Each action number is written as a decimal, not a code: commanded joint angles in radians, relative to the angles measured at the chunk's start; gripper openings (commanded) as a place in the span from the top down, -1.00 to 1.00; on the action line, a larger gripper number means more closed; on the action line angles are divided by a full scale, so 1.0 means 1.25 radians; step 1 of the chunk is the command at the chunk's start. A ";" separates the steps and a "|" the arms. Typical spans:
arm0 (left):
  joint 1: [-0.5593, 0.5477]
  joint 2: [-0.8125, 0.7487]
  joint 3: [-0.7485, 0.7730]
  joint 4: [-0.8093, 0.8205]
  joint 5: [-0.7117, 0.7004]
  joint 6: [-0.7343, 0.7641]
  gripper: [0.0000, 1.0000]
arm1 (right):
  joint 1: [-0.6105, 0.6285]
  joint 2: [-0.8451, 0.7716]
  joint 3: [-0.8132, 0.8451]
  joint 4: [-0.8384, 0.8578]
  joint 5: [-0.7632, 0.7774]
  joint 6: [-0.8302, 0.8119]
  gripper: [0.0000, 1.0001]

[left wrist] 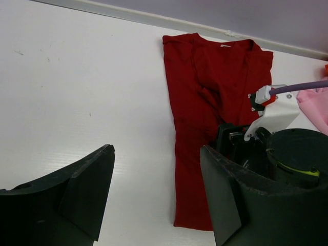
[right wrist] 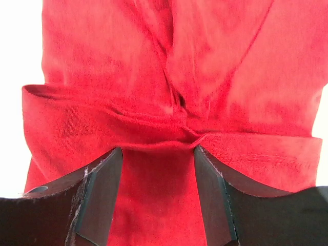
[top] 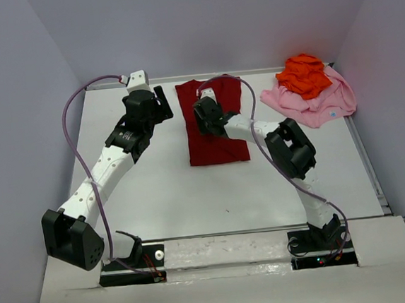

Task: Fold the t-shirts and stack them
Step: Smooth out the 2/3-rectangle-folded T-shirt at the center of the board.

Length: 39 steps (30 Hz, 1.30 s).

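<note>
Set on a flat white table (top: 192, 195), closed in on three sides by plain pale lilac walls (top: 212, 23).

At the far middle of it, a dark red t-shirt (top: 220, 150), folded into a long narrow strip, collar end toward the back wall, hem end toward the arm bases.

In the far right corner, a light pink t-shirt (top: 323, 105) spread loosely, with a crumpled bright orange t-shirt (top: 303, 74) heaped on top, well apart from the red one.

Close over the middle of the red strip, the right gripper (top: 205, 116), jaws standing wide and not clamped on anything. Just past its fingertips (right wrist: 105, 174), a raised fold band running across the cloth.

Just left of the red shirt, above bare table, the left gripper (top: 159, 104), likewise spread wide and holding nothing.
</note>
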 commanded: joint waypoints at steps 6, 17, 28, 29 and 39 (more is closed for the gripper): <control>0.004 -0.014 -0.005 0.034 0.031 0.009 -0.54 | -0.048 0.068 0.144 -0.009 0.012 -0.049 -0.27; 0.004 0.015 -0.001 0.028 0.047 -0.007 -0.54 | -0.064 -0.038 0.130 -0.037 0.014 -0.072 -0.27; -0.023 0.002 -0.135 0.095 0.162 -0.213 -0.52 | -0.064 -0.469 -0.371 0.008 -0.001 0.109 -0.24; -0.024 -0.001 -0.173 0.135 0.201 -0.232 -0.53 | -0.064 -0.488 -0.405 0.019 -0.018 0.131 -0.24; -0.067 0.050 -0.490 0.428 0.199 -0.331 -0.52 | -0.064 -0.570 -0.668 0.144 -0.121 0.244 -0.22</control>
